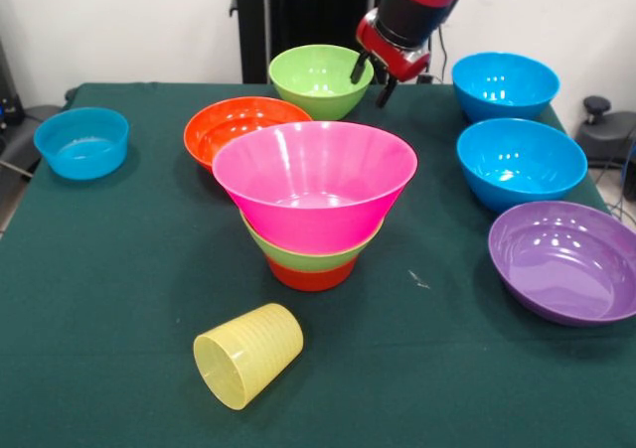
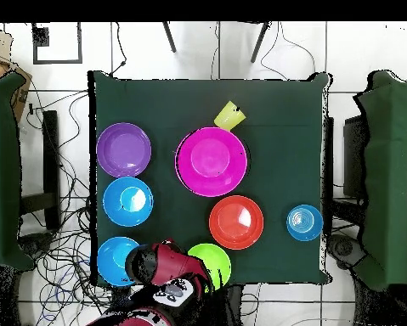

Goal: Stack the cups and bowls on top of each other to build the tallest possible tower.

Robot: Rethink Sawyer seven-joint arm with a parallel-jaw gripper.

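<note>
Standing at the centre of the green bench (image 1: 119, 299), the tower (image 1: 313, 210) comprises a large pink bowl (image 1: 314, 182) nested on a lime green bowl (image 1: 303, 254), itself on a small orange base bowl (image 1: 310, 274). A wide purple bowl (image 1: 566, 259) sits at the front view's right edge, with two blue bowls (image 1: 521, 162) (image 1: 505, 84) in a row behind it. A second orange bowl (image 1: 234, 125) rests just behind the tower, a loose lime green bowl (image 1: 320, 78) behind that. A small blue bowl (image 1: 82, 142) stands well apart at the left. The pale-yellow cup (image 1: 248, 355) lies on its side in front of the tower. The tool (image 1: 372, 80) hovers at the loose green bowl's rim, fingers spread and holding nothing.
</note>
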